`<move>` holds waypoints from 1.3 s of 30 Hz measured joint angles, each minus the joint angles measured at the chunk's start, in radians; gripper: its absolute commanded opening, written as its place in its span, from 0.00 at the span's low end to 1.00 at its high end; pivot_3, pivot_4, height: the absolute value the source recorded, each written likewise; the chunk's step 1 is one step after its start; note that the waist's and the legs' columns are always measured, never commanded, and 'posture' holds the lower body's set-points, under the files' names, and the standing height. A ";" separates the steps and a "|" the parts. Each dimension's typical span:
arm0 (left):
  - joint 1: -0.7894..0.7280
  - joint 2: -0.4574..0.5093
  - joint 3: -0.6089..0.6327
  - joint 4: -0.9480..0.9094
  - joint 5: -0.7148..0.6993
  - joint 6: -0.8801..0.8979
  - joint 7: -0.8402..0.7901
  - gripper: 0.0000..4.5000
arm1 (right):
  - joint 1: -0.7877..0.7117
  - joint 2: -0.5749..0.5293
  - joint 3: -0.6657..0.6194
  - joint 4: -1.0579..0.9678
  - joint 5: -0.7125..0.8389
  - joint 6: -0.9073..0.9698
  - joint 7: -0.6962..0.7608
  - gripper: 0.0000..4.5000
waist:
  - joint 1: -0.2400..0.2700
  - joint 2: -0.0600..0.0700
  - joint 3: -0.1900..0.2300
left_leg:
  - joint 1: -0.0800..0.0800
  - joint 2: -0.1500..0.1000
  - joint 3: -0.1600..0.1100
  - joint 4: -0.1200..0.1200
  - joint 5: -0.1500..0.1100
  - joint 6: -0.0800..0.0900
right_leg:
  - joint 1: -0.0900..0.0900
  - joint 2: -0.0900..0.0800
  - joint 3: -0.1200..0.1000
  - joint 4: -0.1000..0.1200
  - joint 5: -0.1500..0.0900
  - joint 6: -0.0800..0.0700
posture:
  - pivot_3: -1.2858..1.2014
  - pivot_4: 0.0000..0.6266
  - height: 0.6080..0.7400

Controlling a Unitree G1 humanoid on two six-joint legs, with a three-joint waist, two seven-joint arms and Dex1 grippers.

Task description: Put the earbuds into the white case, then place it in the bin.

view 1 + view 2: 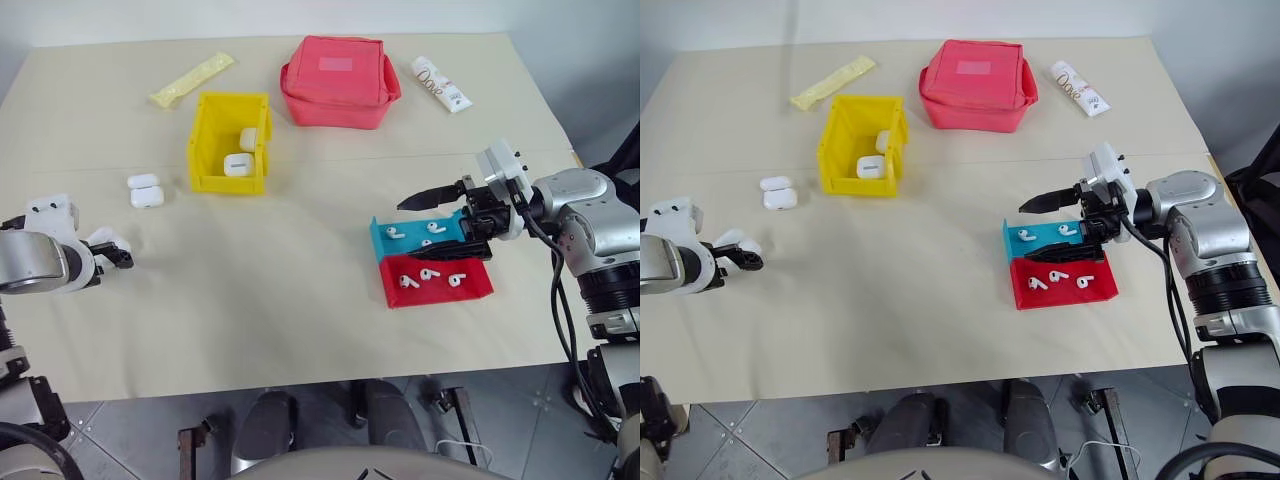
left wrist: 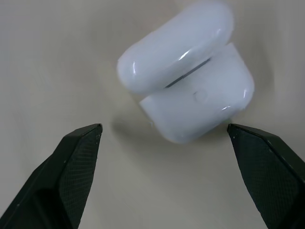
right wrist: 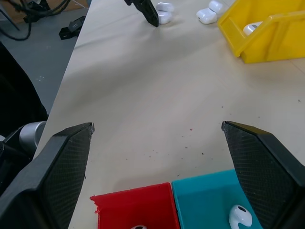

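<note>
A white case (image 2: 190, 86) lies on the table with its lid ajar, just past the tips of my left gripper (image 2: 164, 128), which is open and not touching it. That gripper (image 1: 112, 250) is at the table's left side. Several earbuds (image 1: 430, 275) lie in a red tray (image 1: 478, 291) and a teal tray (image 1: 380, 238) at the right. My right gripper (image 1: 408, 230) hovers open over the teal tray, holding nothing. The yellow bin (image 1: 205, 140) stands at the middle left and holds two white cases (image 1: 238, 164).
One more white case lies left of the bin. At the far side of the table are a red fabric pouch (image 1: 338, 82), a yellow sachet (image 1: 192, 80) and a white tube (image 1: 441, 84). The table's front edge is near both arms.
</note>
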 measured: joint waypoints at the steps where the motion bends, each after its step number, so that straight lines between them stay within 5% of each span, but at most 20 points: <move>1: 0.000 -0.045 0.044 -0.012 -0.023 0.000 0.073 0.99 | -0.001 0.000 0.000 0.001 -0.002 0.000 0.000 1.00 | 0.004 0.000 0.000 | 0.000 -0.001 -0.001 0.000 0.000 0.000 | 0.000 -0.001 0.000 0.001 0.000 0.000 | 0.52 0.24 1.00; 8: -0.032 -0.249 0.185 -0.074 -0.101 -0.017 0.391 0.99 | -0.021 0.003 0.003 0.011 -0.006 0.000 0.000 1.00 | 0.027 0.000 0.000 | 0.003 -0.008 -0.001 0.001 0.001 0.001 | 0.002 -0.002 0.000 0.004 0.000 0.000 | 0.52 0.24 1.00; 21: -0.008 -0.270 0.110 -0.069 -0.246 -0.190 0.567 0.99 | -0.023 0.004 0.003 0.011 -0.009 0.002 0.000 1.00 | 0.028 0.002 0.000 | 0.012 -0.009 -0.004 -0.001 -0.001 -0.004 | 0.013 -0.002 0.001 0.001 0.000 0.000 | 0.52 0.24 1.00; 32: 0.094 -0.074 -0.126 -0.077 -0.574 -0.393 0.637 0.99 | -0.015 0.004 0.002 0.007 -0.021 0.004 0.000 1.00 | 0.023 0.004 0.000 | 0.012 -0.012 -0.010 -0.001 -0.001 -0.004 | 0.013 -0.002 0.002 0.000 0.000 0.001 | 0.52 0.24 1.00; 39: 0.144 0.069 -0.203 -0.062 -0.642 -0.445 0.618 0.99 | -0.006 0.003 0.000 0.006 -0.026 0.005 0.000 1.00 | 0.012 0.005 0.001 | 0.013 -0.013 -0.021 -0.002 -0.001 -0.004 | 0.013 0.004 0.002 -0.004 -0.001 0.001 | 0.52 0.24 1.00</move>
